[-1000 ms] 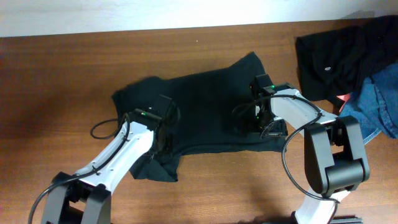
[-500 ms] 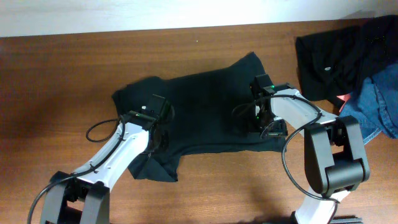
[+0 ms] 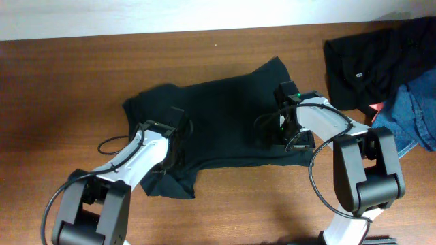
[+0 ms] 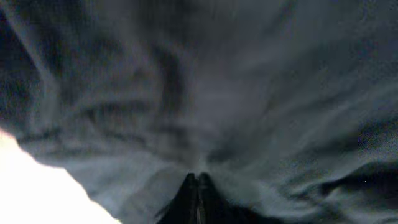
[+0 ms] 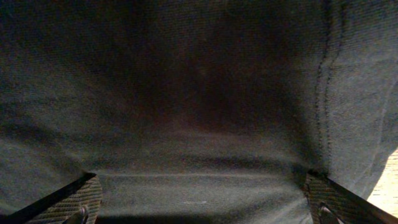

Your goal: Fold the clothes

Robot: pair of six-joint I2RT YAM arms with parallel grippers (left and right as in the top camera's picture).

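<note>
The black T-shirt (image 3: 225, 112) lies in the middle of the wooden table (image 3: 68, 75). It is spread out but still a bit crumpled, and its near left corner is bunched up. Both arms are down on it. In the last second only the left arm has moved. Its wrist went a tiny bit away, then came back toward the near edge, and its long white part has swung in closer to the shirt. The shirt itself looks almost the same as before, so I think the arm is only tugging or getting ready and no fold has started yet. The left gripper (image 4: 198, 190) has its two fingers pressed together, with dark cloth all around them. I cannot tell if a bit of shirt is caught in between. The right arm has not moved at all. The right gripper (image 5: 199, 196) has its fingers spread wide apart, one at each side, sitting low on the cloth near a seam and holding nothing. Far off at the right end of the table wait another black garment (image 3: 368, 61) and some blue denim (image 3: 415, 112), heaped together and well away from the shirt. So most of the folding job is still to do.
</note>
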